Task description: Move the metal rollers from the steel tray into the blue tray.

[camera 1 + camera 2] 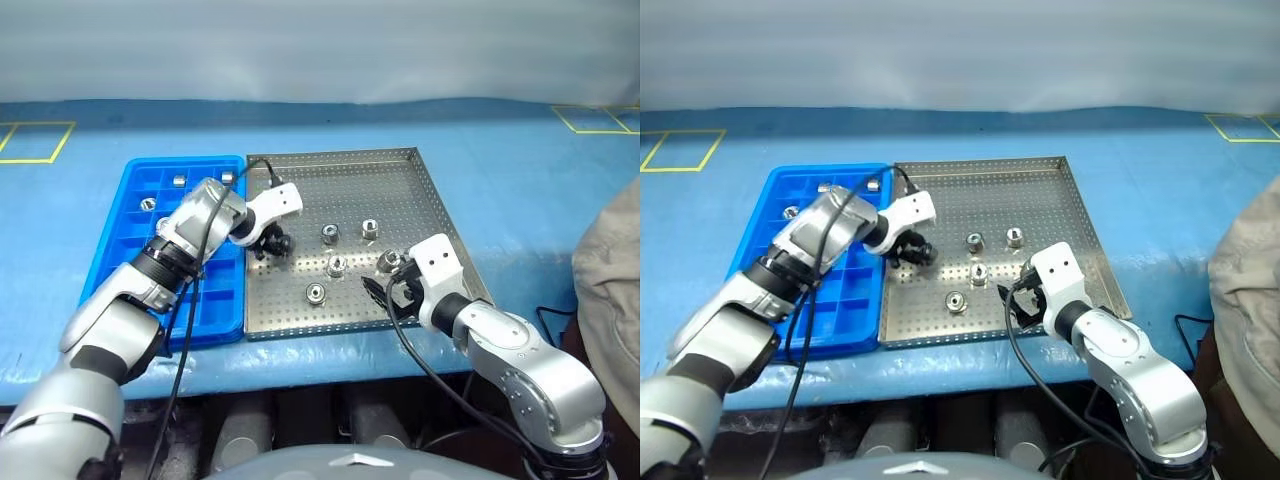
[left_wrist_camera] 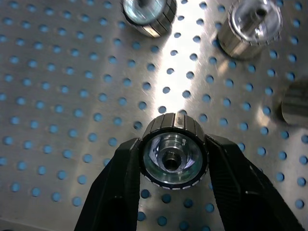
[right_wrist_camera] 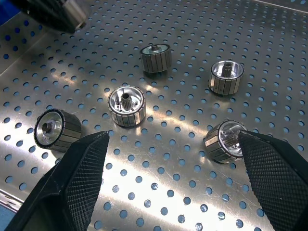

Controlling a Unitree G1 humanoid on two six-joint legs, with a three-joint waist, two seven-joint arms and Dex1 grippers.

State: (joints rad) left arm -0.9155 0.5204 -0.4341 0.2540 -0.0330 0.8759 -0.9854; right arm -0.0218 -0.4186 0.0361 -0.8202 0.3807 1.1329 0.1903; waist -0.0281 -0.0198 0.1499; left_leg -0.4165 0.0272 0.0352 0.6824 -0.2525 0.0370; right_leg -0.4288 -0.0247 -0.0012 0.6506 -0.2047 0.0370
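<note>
Five metal rollers (image 3: pixel 127 106) loose on steel tray (image 1: pixel 420 190); at least four in blue tray (image 1: pixel 135 235).

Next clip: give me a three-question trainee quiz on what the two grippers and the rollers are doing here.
1. True or false: the left gripper has its jaws shut on a metal roller.
2. How many loose rollers lie on the steel tray in the right wrist view?
3. The right gripper is: A) open above the steel tray, B) shut on a roller, C) over the blue tray.

Key: 1 true; 2 five; 3 A.
</note>
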